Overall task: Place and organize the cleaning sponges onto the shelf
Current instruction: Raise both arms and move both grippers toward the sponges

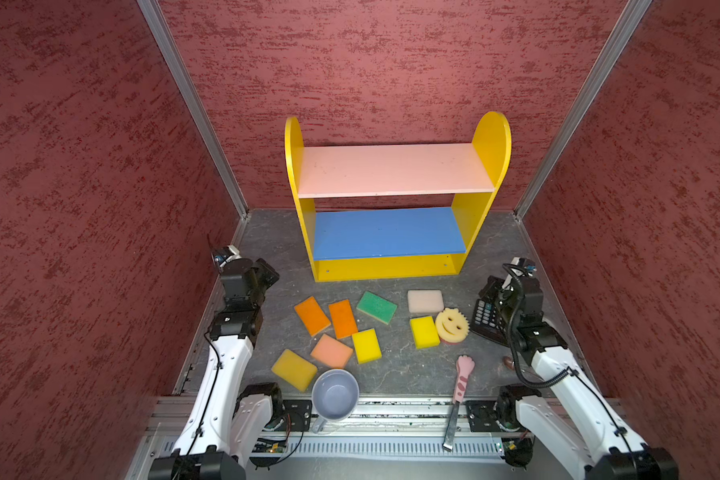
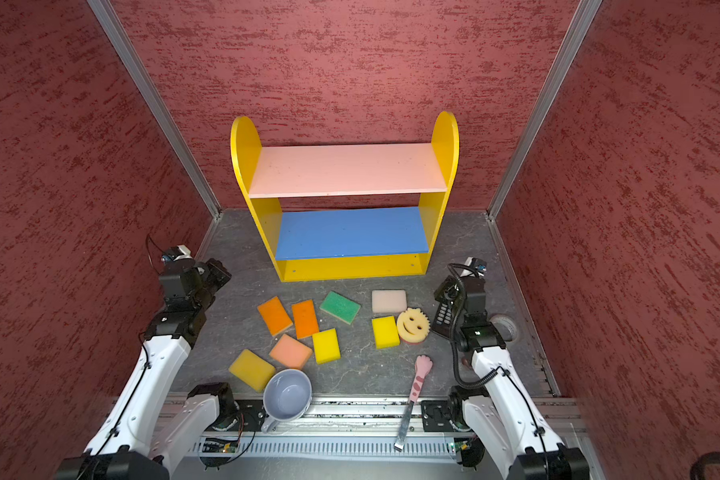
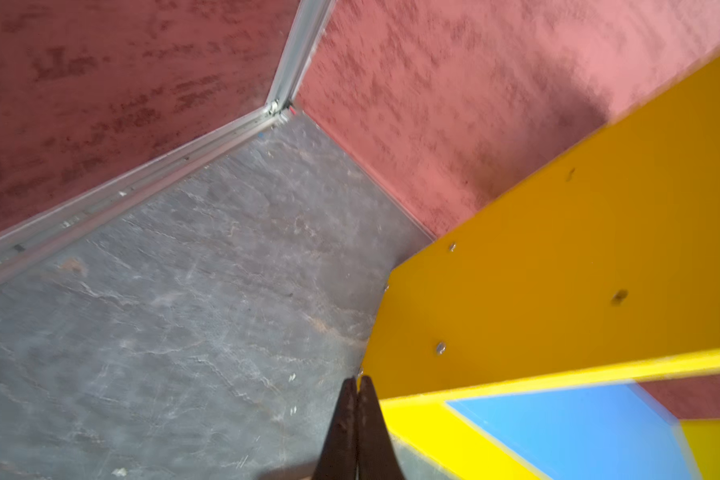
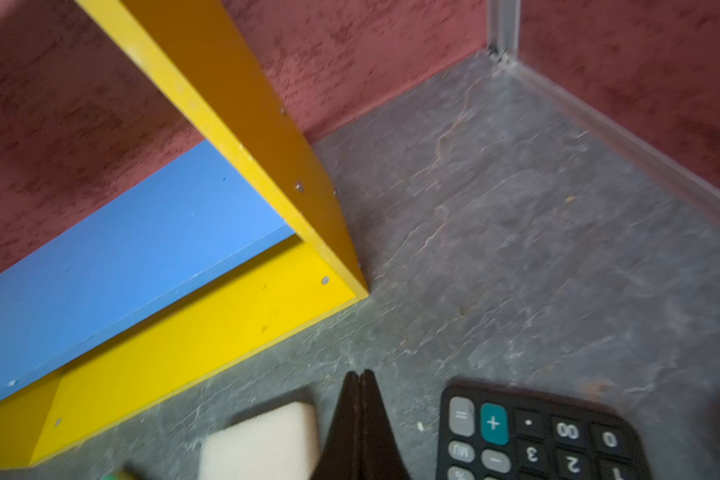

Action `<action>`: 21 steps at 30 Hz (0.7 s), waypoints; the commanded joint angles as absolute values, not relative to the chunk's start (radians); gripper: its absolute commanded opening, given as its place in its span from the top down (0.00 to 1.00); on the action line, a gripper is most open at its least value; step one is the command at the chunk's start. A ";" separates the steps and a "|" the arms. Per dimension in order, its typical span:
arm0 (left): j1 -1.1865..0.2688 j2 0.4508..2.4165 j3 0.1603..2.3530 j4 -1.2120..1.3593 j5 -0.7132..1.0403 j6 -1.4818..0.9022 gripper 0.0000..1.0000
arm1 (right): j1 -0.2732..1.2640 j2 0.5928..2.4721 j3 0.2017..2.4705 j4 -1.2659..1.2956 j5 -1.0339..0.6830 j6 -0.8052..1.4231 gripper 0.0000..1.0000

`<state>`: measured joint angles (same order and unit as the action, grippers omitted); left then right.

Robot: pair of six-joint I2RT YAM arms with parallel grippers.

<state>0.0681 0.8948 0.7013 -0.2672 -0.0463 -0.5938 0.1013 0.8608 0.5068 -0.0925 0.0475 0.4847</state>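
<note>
The shelf (image 1: 391,170) stands empty against the back wall, with pink, blue and yellow boards. Several cleaning sponges lie on the floor in front of it: two orange (image 1: 312,316) (image 1: 342,318), green (image 1: 376,307), pale pink (image 1: 425,301), three yellow (image 1: 424,331) (image 1: 366,345) (image 1: 294,369), peach (image 1: 331,351) and a round smiley (image 1: 452,325). My left gripper (image 3: 357,379) is shut and empty, off the shelf's left front corner. My right gripper (image 4: 360,374) is shut and empty, between the pale pink sponge (image 4: 262,444) and a calculator (image 4: 537,436).
A grey-blue mug (image 1: 335,395) sits at the front edge beside the front yellow sponge. A pink cat-paw-handled tool (image 1: 463,376) lies at the front right. The black calculator (image 1: 485,318) lies under the right arm. Red walls enclose the grey floor (image 1: 400,365) on three sides.
</note>
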 commanded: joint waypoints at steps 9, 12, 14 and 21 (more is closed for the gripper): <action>-0.156 1.162 0.783 -0.218 -0.006 -0.584 1.00 | 0.077 1.079 0.654 0.094 -0.282 0.609 1.00; -0.176 1.230 0.802 -0.173 -0.011 -0.585 1.00 | 0.060 1.123 0.671 0.129 -0.320 0.629 1.00; -0.177 1.280 0.823 -0.149 -0.009 -0.585 1.00 | 0.048 1.141 0.677 0.152 -0.341 0.636 1.00; -0.176 1.435 0.916 -0.079 -0.006 -0.601 1.00 | 0.022 1.208 0.713 0.167 -0.415 0.607 1.00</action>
